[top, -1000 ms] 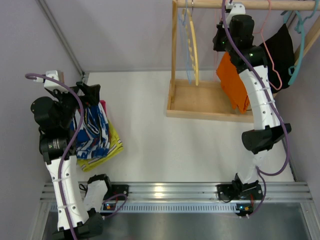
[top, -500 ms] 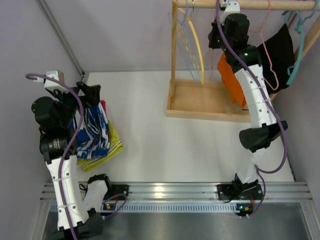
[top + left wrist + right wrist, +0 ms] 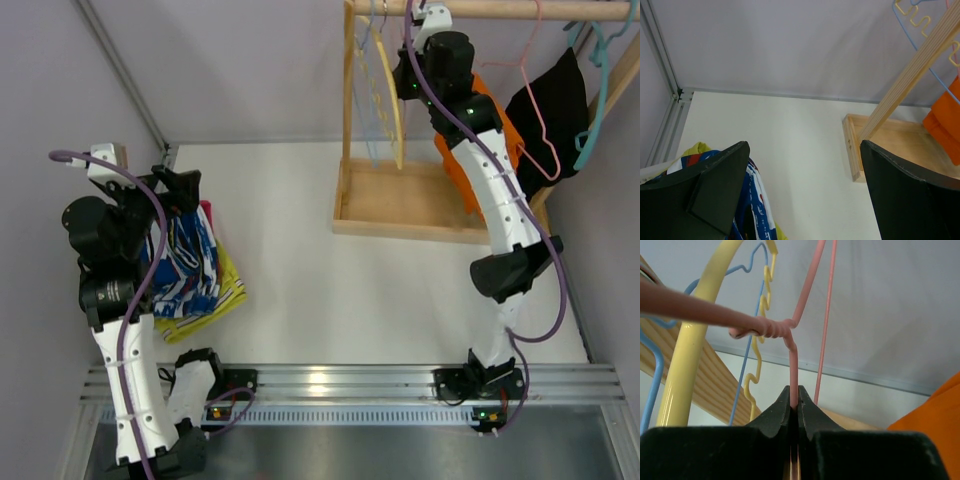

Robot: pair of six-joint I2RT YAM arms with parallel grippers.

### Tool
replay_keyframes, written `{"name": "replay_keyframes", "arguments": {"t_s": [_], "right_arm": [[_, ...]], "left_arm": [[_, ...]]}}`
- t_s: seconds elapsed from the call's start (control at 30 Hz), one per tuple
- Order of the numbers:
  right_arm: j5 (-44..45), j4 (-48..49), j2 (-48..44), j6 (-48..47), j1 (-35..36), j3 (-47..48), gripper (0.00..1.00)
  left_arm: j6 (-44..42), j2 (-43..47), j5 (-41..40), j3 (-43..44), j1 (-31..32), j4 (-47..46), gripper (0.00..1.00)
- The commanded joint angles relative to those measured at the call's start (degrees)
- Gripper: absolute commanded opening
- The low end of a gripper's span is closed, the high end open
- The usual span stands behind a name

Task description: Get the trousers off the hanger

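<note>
The orange trousers [image 3: 497,125] hang from a pink wire hanger [image 3: 532,97] under the wooden rail [image 3: 520,8] at the top right. My right gripper [image 3: 418,30] is up at the rail, left of the trousers. In the right wrist view it [image 3: 794,394] is shut on the pink hanger's thin neck [image 3: 793,362], just below the twist, and an edge of the trousers [image 3: 936,422] shows at the right. My left gripper [image 3: 182,186] hovers at the far left over a pile of clothes. It stands wide open [image 3: 803,150] with nothing between its fingers.
A blue-white and yellow pile of clothes [image 3: 192,268] lies at the left. The wooden rack base [image 3: 400,205] stands at the back right. A yellow hanger [image 3: 692,345] and a blue hanger [image 3: 747,362] hang beside the pink one. A black garment [image 3: 556,108] and a teal hanger [image 3: 596,95] hang further right.
My right arm has moved left along the rail, still holding the pink hanger, but the orange trousers have hardly moved. The left arm has not moved.
</note>
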State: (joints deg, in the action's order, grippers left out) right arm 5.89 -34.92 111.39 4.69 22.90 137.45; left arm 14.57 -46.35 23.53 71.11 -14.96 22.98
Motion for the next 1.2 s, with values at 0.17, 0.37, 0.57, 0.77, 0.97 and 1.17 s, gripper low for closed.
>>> {"name": "replay_keyframes", "arguments": {"t_s": [0.17, 0.37, 0.57, 0.77, 0.97, 1.17], "right_arm": [[-1.67, 2.31, 2.42, -0.21, 2.77, 2.21, 0.01], [-0.97, 0.99, 2.69, 2.69, 2.33, 2.21, 0.09], [-1.58, -0.15, 1.72, 3.40, 1.89, 0.98, 0.57], [-3.78, 2.13, -2.49, 4.10, 1.89, -0.69, 0.60], [-4.57, 2.31, -9.42, 4.36, 1.89, -4.20, 0.62], [-8.78, 2.05, -15.23, 5.77, 1.80, -9.47, 0.67]], "left_arm": [[-0.24, 1.26, 0.20, -0.18, -0.16, -3.47, 0.99], [0.02, 1.17, 0.29, 0.17, -0.16, -3.47, 0.99], [0.20, 1.43, 0.29, 0.17, -0.16, -3.47, 0.99], [0.81, 1.17, 0.99, 0.43, -0.16, -3.56, 0.99], [0.90, 1.00, 1.52, 0.43, -0.16, -3.56, 0.99], [2.13, 0.56, 1.96, 0.52, -0.16, -3.56, 0.99]]}}
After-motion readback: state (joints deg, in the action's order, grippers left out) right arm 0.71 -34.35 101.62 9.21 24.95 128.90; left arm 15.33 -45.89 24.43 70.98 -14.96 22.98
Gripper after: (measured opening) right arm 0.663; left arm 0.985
